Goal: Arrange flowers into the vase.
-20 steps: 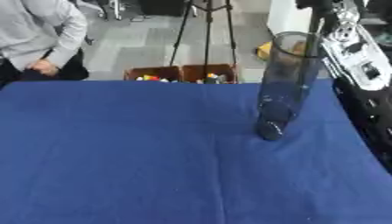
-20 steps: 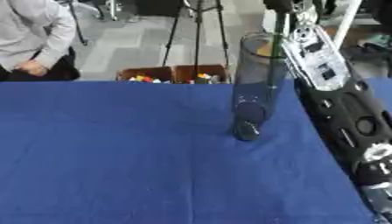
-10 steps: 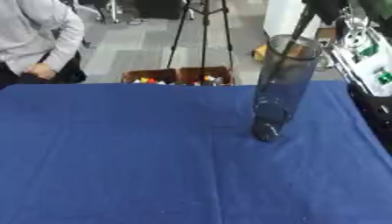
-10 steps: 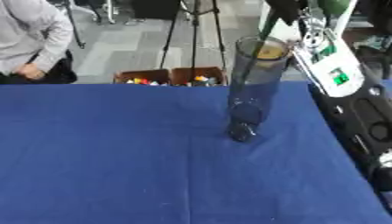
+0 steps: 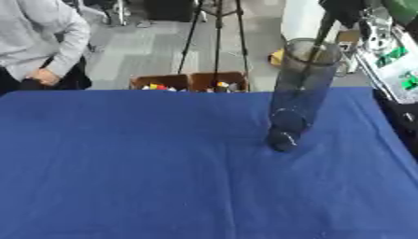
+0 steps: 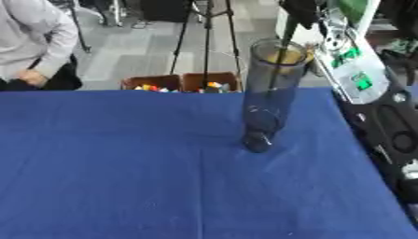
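One dark stem [image 6: 282, 44] slants into the vase [image 6: 268, 95] on the bench [image 6: 122, 177], held from above its rim by the right hand [image 6: 300, 10] (fingers unclear); lower it straight, avoiding the rim.

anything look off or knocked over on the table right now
Nothing is knocked over or spilled. The clear vase stands on the blue tablecloth near its right edge, leaning in the picture as the whole view does. A dark stem enters its mouth from above. The hand holding it cannot be made out.
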`<action>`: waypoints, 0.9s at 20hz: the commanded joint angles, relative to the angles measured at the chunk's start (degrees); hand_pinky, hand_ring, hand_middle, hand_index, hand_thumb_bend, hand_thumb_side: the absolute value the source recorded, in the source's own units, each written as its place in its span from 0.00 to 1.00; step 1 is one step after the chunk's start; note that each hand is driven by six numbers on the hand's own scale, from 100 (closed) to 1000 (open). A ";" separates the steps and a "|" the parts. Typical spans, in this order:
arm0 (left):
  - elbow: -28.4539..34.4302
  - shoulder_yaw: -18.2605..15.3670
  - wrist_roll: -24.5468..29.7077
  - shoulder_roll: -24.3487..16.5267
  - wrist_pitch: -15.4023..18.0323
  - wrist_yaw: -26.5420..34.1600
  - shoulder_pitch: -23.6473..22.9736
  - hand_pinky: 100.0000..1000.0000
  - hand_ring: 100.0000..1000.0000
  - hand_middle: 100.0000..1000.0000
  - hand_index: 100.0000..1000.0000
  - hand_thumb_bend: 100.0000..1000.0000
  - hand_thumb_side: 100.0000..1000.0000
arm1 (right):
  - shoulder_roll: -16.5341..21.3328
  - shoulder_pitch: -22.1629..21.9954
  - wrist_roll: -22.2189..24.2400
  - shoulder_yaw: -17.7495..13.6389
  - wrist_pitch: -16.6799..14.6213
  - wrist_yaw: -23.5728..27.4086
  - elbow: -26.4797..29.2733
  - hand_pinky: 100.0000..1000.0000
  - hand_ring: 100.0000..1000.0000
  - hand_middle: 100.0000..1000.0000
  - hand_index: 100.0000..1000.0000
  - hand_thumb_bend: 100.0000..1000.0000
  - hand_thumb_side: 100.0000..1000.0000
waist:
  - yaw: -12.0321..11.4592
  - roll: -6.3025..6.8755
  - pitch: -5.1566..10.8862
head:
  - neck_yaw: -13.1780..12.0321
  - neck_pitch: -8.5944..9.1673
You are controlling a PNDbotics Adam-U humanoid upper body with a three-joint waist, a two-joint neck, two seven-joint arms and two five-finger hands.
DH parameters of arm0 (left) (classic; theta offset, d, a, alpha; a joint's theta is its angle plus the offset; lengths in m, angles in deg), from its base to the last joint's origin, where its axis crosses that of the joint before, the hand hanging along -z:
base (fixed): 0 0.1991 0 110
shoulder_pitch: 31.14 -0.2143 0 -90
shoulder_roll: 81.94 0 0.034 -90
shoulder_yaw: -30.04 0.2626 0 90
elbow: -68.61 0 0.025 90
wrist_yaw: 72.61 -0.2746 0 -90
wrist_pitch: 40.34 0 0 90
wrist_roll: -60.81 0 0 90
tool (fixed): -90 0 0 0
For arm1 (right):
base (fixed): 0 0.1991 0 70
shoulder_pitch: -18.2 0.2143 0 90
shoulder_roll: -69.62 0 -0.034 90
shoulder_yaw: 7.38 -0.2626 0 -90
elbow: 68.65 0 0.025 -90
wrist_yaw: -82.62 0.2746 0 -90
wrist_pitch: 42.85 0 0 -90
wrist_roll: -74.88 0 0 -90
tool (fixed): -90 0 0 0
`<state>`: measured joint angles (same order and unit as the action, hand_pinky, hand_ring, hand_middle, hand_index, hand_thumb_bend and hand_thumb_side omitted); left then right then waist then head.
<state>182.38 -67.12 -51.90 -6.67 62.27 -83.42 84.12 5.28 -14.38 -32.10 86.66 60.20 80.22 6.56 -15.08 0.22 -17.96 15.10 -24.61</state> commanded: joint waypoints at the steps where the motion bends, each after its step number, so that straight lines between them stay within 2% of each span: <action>1: 0.82 -0.78 0.05 -1.49 0.09 0.16 0.43 0.55 0.82 0.80 0.84 0.00 1.00 | 1.77 0.95 0.26 -0.87 0.00 -0.86 0.39 0.63 0.52 0.45 0.36 0.00 0.48 | 0.04 -0.13 2.30 | -0.20 0.37; 6: 0.82 -0.80 0.01 -1.54 0.06 0.12 0.40 0.55 0.82 0.80 0.84 0.00 1.00 | 2.21 0.67 2.37 -0.63 1.95 -1.75 -0.19 0.64 0.52 0.45 0.38 0.00 0.51 | 0.46 -0.26 2.43 | -0.25 0.35; 11: 0.82 -0.82 -0.02 -1.57 0.11 0.12 0.45 0.55 0.82 0.80 0.84 0.00 1.00 | 2.45 0.29 6.17 -0.16 3.11 -3.66 0.13 0.72 0.62 0.55 0.50 0.00 0.66 | 0.46 -0.21 2.49 | -0.21 0.41; 18: 0.82 -0.85 -0.04 -1.51 0.12 0.14 0.47 0.55 0.82 0.80 0.84 0.00 1.00 | 1.11 1.59 11.33 -0.31 3.50 -7.97 -1.19 0.74 0.64 0.57 0.52 0.00 0.67 | 0.52 -0.16 2.48 | -0.20 0.38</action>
<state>182.38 -67.24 -51.91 -6.67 62.27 -83.42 84.12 5.25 -14.18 -21.56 87.01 63.76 73.41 5.26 -14.55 0.22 -17.73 14.93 -24.61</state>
